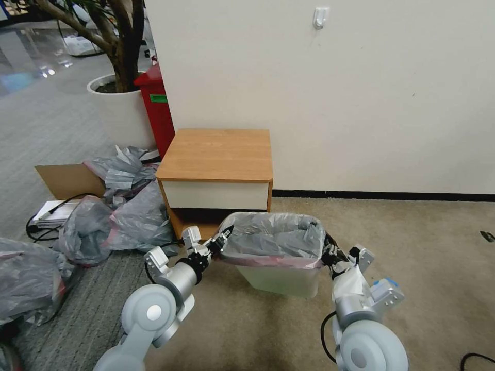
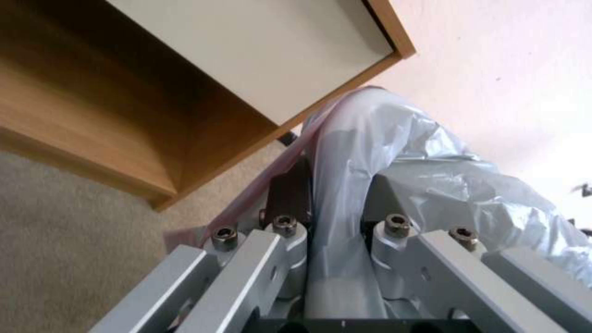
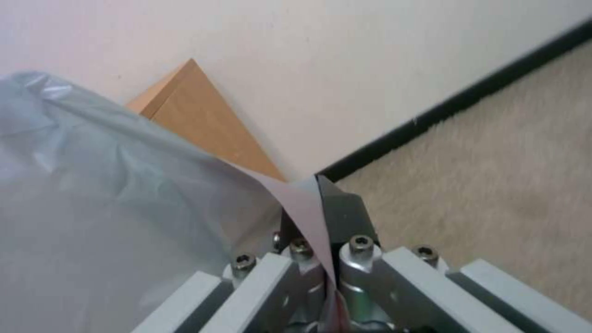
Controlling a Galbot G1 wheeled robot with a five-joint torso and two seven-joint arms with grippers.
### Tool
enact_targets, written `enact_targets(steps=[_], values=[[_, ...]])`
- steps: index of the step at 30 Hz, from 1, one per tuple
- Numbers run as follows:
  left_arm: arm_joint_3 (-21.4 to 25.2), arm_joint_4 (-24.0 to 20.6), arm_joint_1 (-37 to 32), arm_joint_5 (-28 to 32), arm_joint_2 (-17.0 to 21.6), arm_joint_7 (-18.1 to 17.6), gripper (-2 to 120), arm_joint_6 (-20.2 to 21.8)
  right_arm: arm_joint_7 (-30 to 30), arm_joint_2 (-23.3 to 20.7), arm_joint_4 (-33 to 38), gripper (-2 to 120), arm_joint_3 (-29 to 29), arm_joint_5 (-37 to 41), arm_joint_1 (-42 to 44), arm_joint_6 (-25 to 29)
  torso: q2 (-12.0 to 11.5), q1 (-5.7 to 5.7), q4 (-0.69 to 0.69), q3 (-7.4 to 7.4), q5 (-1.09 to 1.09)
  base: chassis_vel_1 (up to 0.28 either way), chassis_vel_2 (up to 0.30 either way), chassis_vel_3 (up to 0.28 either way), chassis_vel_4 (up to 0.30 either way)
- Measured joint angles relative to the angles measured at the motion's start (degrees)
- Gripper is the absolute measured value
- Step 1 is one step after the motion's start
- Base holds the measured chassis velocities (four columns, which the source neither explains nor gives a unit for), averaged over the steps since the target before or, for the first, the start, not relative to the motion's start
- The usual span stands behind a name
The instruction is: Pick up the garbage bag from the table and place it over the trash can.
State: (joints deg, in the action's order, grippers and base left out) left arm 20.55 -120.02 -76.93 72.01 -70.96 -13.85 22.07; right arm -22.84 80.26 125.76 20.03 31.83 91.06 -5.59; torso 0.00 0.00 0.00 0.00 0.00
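The garbage bag (image 1: 273, 236) is thin grey plastic with a pinkish rim band. It lies stretched open over the cream trash can (image 1: 281, 282), which stands on the carpet right in front of the table (image 1: 216, 154). My left gripper (image 1: 224, 238) is shut on the bag's left edge at the can's left corner. In the left wrist view the garbage bag (image 2: 395, 152) runs bunched between the left gripper's (image 2: 336, 194) fingers, beside the table's lower shelf (image 2: 123, 120). My right gripper (image 1: 330, 252) is shut on the bag's right edge. The right wrist view shows a thin fold of bag (image 3: 123, 185) pinched in the right gripper (image 3: 321, 217).
Several bulky grey plastic sacks (image 1: 129, 216) lie on the floor to the left, with a cardboard piece (image 1: 67, 178) and cables (image 1: 41, 226). A tall red box (image 1: 157, 108) and a white planter (image 1: 121, 111) stand behind them. The wall is close behind; open carpet (image 1: 412, 247) lies to the right.
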Motion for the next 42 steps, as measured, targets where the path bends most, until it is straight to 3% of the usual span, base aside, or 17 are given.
enact_targets(steps=[8, 26, 36, 42], values=[[0.4, -0.4, 0.0, 1.0, 0.4, 0.0, 9, 0.0, 3.0, -0.8, -3.8, 0, 0.7, -7.0, 0.4, 2.8, 0.0, 0.0, 0.0, 0.0, 0.0, 0.0, 0.0, 0.0, 0.0], [1.1, -1.1, -0.4, 2.5, 0.2, 0.3, 9, -0.9, 5.4, -0.9, -6.0, 0, 1.1, -8.7, 0.3, 3.6, 0.0, 0.0, 0.0, 0.0, 0.0, 0.0, 0.0, 0.0, 0.0], [0.9, -2.0, -0.6, 3.6, 0.1, 1.2, 9, -1.1, 9.0, -1.6, -8.7, 0, 2.4, -20.3, 1.9, 5.6, 0.0, 0.0, 0.0, 0.0, 0.0, 0.0, 0.0, 0.0, 0.0], [1.1, -2.4, -1.0, 4.2, 0.1, 1.4, 10, -1.1, 9.7, -1.8, -9.4, 0, 2.9, -22.1, 2.0, 5.9, 0.0, 0.0, 0.0, 0.0, 0.0, 0.0, 0.0, 0.0, 0.0]])
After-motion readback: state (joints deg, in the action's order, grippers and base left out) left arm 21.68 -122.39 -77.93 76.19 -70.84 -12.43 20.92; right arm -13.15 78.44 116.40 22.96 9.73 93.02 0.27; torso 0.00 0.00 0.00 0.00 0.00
